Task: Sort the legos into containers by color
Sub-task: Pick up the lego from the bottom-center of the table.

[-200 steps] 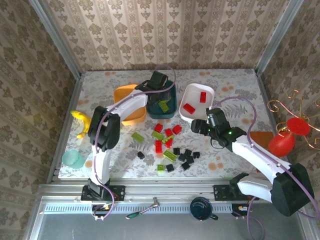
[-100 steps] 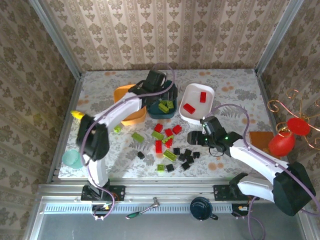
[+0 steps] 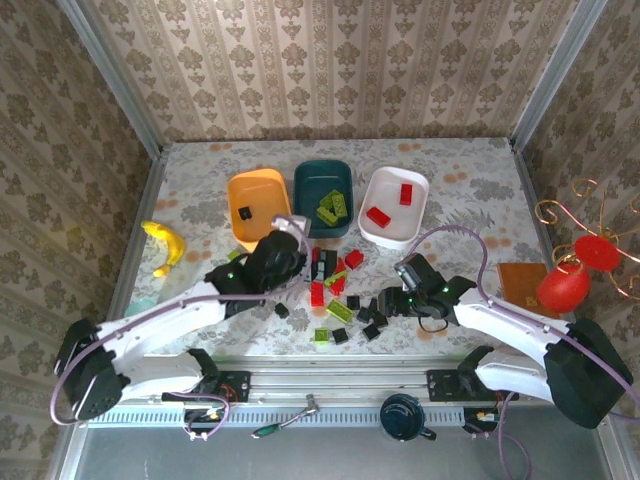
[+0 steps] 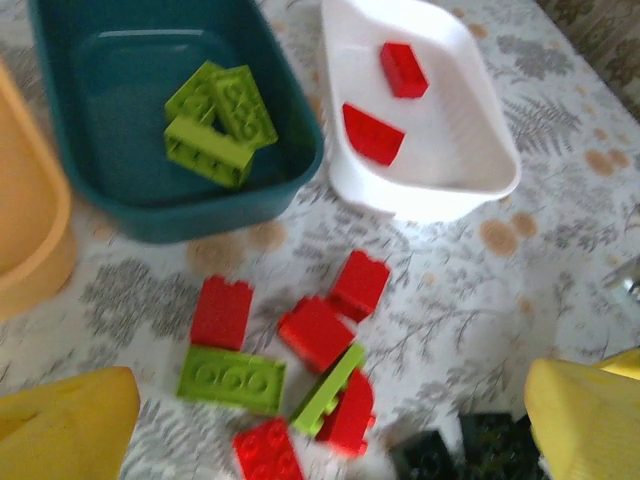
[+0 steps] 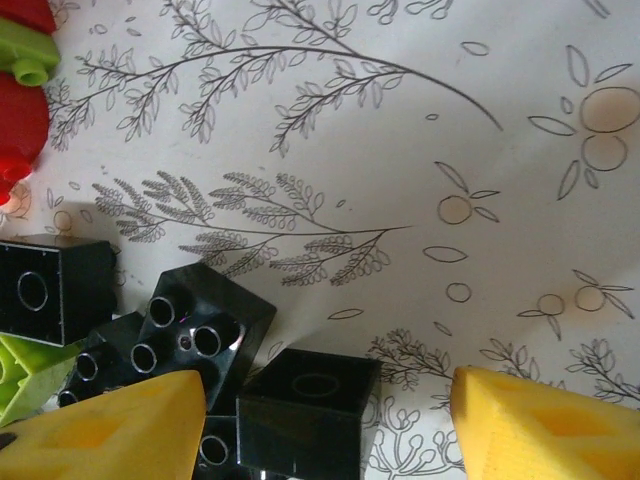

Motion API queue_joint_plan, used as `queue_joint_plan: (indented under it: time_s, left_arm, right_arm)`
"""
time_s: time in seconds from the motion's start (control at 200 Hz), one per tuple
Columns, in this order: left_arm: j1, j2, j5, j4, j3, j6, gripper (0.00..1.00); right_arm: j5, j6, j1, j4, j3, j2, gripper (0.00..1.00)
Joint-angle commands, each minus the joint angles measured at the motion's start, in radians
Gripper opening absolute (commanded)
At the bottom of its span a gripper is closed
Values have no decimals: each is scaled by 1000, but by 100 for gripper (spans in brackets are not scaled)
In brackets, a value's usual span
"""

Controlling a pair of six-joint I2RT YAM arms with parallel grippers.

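Right gripper (image 5: 325,395) spread open over black brick (image 5: 305,415) at 6 o'clock; should centre, drop straight, miss neighbours, then orange tub (image 3: 262,195) at 10 o'clock

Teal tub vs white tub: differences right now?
The teal tub holds three lime green bricks; the white tub holds two red bricks. The teal tub sits mid-row; the white tub is at the right end. Both are rounded-rectangular, similar in size, upright.
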Motion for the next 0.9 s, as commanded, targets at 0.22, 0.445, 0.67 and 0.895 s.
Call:
queue_joint_plan:
  time_s: [0.22, 0.445, 0.67, 0.895]
  left_arm:
    - [-14, -282, -181, -132, -179, -139, 100]
    - [-13, -374, -229, -237, -214, -168, 100]
    - [-15, -495, -324, -421, -216, -225, 100]
    - [-15, -594, -358, -507, -238, -282, 100]
  right_arm:
    - [47, 6, 15, -8, -17, 54, 49]
    - [50, -25, 15, -28, 21, 51, 30]
    - [-37, -99, 17, 22, 207, 19, 23]
    - [-200, -116, 66, 208, 641, 450, 22]
